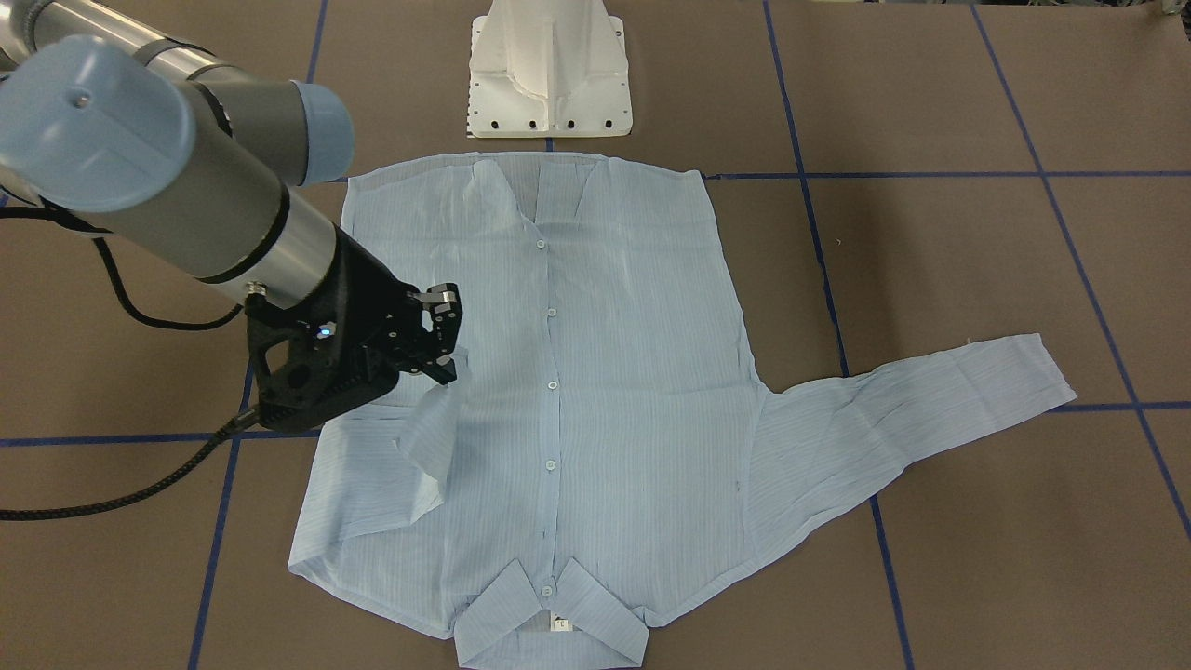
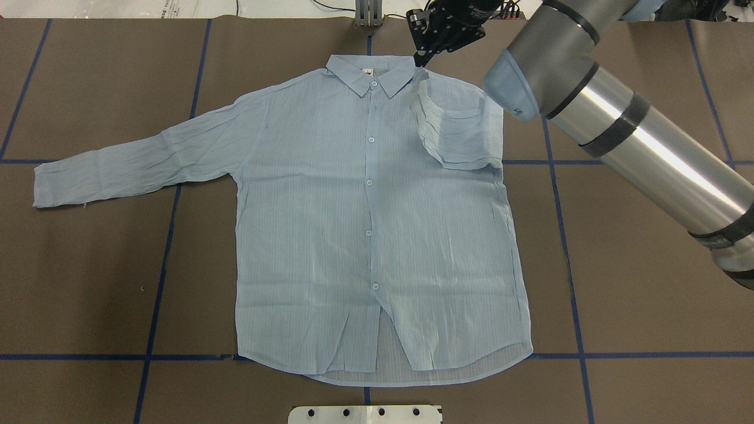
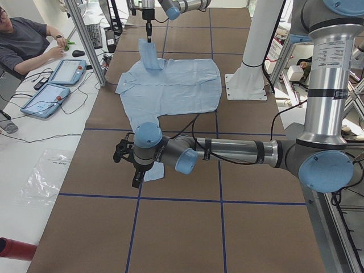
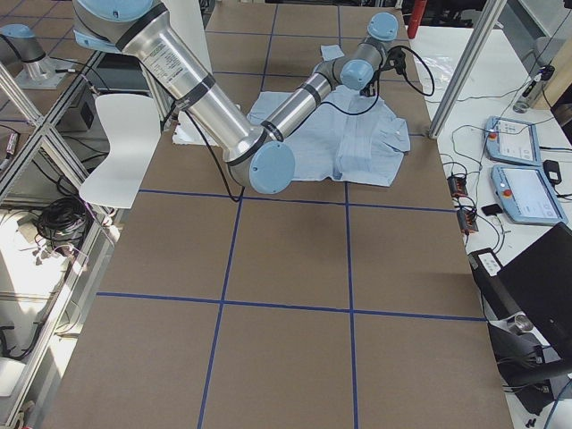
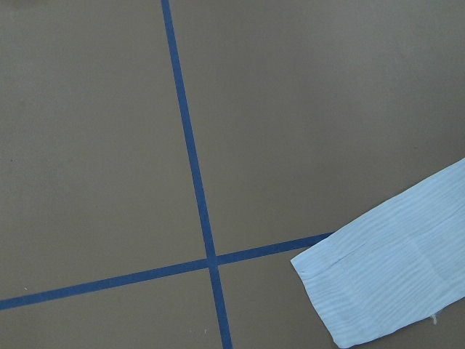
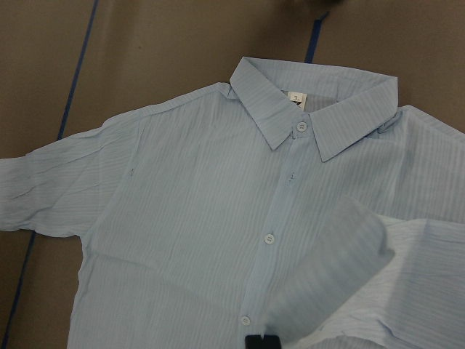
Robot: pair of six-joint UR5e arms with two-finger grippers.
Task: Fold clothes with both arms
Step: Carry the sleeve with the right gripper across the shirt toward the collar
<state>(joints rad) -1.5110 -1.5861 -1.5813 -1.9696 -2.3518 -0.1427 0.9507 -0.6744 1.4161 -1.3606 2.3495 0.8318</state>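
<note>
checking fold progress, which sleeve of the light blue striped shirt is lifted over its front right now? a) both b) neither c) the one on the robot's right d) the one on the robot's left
c: the right gripper holds the robot's-right sleeve up over the front of the light blue striped button-up shirt, while the other sleeve lies stretched flat on the brown table.
</note>
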